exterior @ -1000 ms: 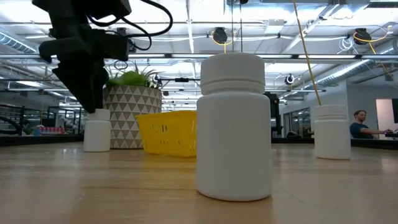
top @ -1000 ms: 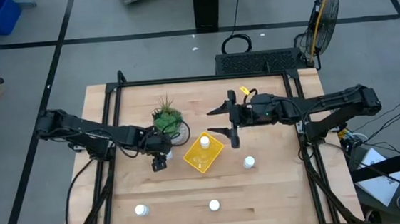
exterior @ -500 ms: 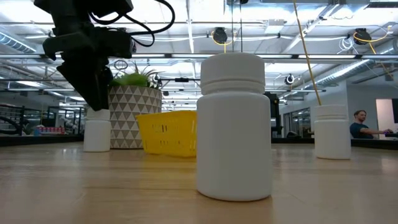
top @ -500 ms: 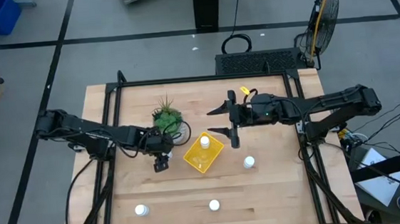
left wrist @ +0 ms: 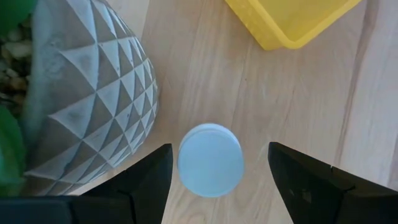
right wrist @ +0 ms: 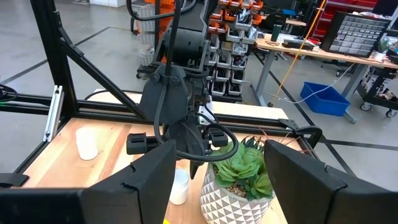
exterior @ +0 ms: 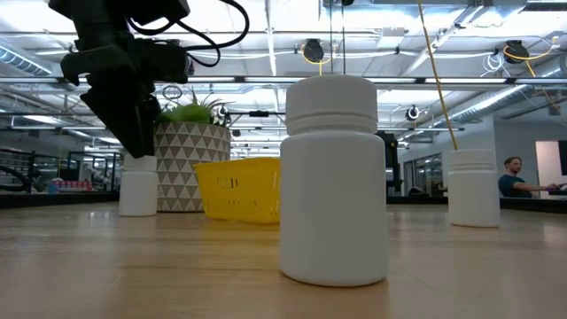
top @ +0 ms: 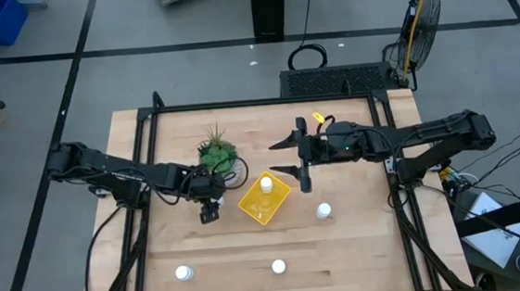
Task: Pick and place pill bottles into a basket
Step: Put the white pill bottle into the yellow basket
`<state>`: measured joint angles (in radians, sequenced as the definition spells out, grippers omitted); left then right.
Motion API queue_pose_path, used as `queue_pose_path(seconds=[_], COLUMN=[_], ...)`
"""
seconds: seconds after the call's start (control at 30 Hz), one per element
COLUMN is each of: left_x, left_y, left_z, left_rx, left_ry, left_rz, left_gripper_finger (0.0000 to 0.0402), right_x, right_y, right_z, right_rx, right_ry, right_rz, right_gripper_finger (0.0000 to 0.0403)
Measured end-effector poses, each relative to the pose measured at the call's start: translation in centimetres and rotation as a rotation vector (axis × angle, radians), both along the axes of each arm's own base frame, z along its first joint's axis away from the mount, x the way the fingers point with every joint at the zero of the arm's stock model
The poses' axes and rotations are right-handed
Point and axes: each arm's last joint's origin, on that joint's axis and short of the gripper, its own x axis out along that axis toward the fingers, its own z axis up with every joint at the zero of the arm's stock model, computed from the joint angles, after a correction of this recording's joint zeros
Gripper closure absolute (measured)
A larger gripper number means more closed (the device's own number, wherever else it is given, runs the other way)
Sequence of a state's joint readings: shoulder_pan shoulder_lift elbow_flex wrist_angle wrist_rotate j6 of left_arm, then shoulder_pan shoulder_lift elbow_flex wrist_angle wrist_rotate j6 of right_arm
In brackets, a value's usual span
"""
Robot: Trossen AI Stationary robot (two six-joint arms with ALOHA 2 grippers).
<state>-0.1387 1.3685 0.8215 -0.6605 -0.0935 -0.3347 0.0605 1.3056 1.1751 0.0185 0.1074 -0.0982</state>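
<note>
A white pill bottle stands on the table beside the plant pot, and it also shows in the low view. My left gripper is open above it, pointing down, one finger on each side of its cap with a gap at both sides. The yellow basket lies just right of it with one bottle inside. Three more bottles stand on the table. My right gripper is open and empty, hanging right of the basket's far end.
The white patterned pot with the green plant stands close against the left gripper's far side. The nearest bottle fills the middle of the low view. The black frame rails border the table.
My left gripper has hardly moved, over the bottle beside the pot, and has stayed open. The bottle has not moved.
</note>
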Motion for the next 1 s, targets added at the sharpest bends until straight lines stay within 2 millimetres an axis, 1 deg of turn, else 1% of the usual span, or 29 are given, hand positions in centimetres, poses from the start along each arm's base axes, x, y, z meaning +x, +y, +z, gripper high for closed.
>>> queue_pose_path(seconds=[0.57, 0.83, 1.0], left_x=[-0.03, 0.29, 0.30], left_y=[-0.01, -0.05, -0.05], left_z=[-0.06, -0.77, -0.82], left_rx=[0.000, 0.012, 0.020], left_ry=[0.006, 0.036, 0.039], left_rz=[-0.009, -0.013, -0.018], left_gripper_finger=[0.0130, 0.0131, 0.0131], right_x=[0.00, -0.01, -0.01], right_y=[0.01, 0.01, 0.01], right_z=[0.00, 0.01, 0.01], right_rx=[0.000, 0.007, 0.007], right_ry=[0.000, -0.001, -0.001], right_rz=[0.000, -0.001, -0.001], right_gripper_finger=[0.0165, 0.0165, 0.0165])
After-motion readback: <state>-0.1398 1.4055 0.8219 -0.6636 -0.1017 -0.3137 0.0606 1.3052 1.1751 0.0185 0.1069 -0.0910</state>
